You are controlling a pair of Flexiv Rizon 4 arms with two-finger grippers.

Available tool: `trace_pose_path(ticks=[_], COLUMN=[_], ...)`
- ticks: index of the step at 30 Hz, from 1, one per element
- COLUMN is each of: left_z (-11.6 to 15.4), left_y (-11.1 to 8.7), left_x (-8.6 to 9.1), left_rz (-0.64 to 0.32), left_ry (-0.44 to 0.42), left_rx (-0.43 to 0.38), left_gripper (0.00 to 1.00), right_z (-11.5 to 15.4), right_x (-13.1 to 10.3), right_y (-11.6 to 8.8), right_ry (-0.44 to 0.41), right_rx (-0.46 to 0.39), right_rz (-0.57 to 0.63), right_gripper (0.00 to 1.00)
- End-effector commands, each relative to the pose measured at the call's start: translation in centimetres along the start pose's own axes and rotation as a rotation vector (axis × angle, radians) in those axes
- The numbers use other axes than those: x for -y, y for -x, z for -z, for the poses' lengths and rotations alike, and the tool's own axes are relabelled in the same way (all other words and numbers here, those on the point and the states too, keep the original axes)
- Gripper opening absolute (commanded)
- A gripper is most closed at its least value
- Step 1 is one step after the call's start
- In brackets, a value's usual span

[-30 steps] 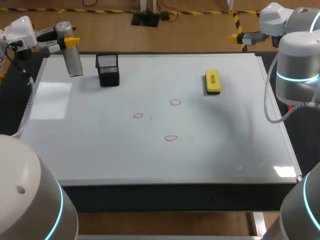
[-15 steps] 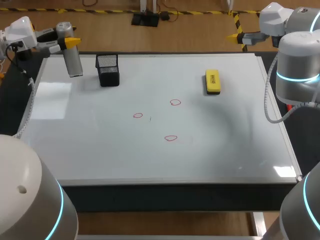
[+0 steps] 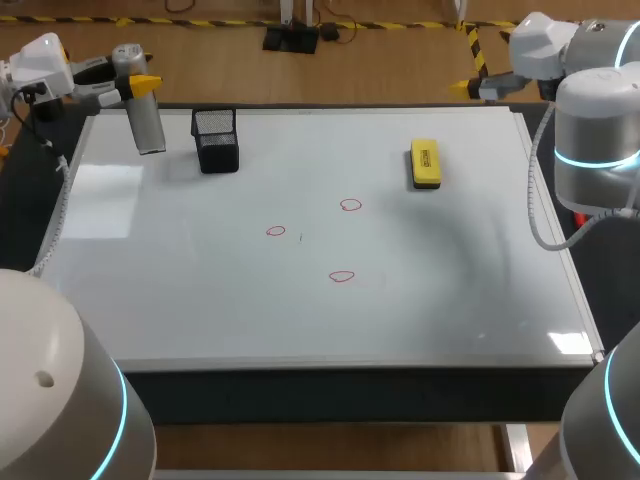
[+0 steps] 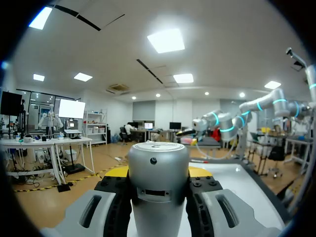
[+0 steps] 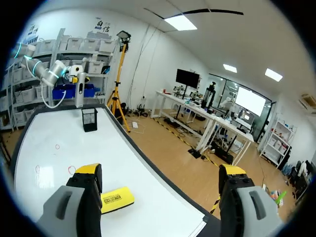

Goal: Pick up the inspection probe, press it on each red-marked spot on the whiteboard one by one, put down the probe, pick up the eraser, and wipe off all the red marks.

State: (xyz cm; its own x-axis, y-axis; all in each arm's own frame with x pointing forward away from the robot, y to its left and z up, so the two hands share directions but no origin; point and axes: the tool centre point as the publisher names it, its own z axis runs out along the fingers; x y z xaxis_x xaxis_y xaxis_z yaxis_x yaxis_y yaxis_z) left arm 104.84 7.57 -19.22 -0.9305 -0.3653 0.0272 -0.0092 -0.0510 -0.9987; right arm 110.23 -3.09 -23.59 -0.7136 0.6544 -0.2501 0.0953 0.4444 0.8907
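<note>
Robotics lab, test-bench setup. Two grey-and-white arms with cyan light rings: left arm (image 3: 45, 65) at upper left of the frame, right arm (image 3: 595, 130) at upper right, flanking a whiteboard worktop (image 3: 200, 300). Three red marks (image 3: 342, 276) ringed mid-board; silver inspection probe (image 3: 150, 130) clamped in left hand (image 3: 135, 85).
</note>
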Motion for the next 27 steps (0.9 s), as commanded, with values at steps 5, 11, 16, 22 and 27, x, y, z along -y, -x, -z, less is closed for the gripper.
trace_pose_path(ticks=[5,11,16,22,27], left_z=[0.0,0.0,0.0,0.0,0.0], left_y=[-0.1,-0.1,-0.1,-0.1,-0.1], left_x=[0.1,0.1,0.1,0.1,0.1], left_rz=[-0.001,-0.001,-0.001,-0.001,-0.001], left_ry=[0.001,0.001,0.001,0.001,0.001], left_rx=[0.003,0.003,0.003,0.003,0.003], left_gripper=[0.00,0.00,0.00,0.00,0.00], right_z=[0.1,-0.5,-1.4,-2.5,-3.1], right_x=[1.1,2.6,3.3,4.0,4.8], right_y=[-1.1,-2.9,-4.9,-6.8,-8.0], right_ry=[-0.311,-0.494,-0.556,-0.597,-0.607], right_rx=[-0.341,-0.590,-0.759,-0.872,-0.947], right_rz=[0.302,0.613,0.847,1.129,1.356], right_gripper=[1.00,1.00,1.00,1.00,1.00])
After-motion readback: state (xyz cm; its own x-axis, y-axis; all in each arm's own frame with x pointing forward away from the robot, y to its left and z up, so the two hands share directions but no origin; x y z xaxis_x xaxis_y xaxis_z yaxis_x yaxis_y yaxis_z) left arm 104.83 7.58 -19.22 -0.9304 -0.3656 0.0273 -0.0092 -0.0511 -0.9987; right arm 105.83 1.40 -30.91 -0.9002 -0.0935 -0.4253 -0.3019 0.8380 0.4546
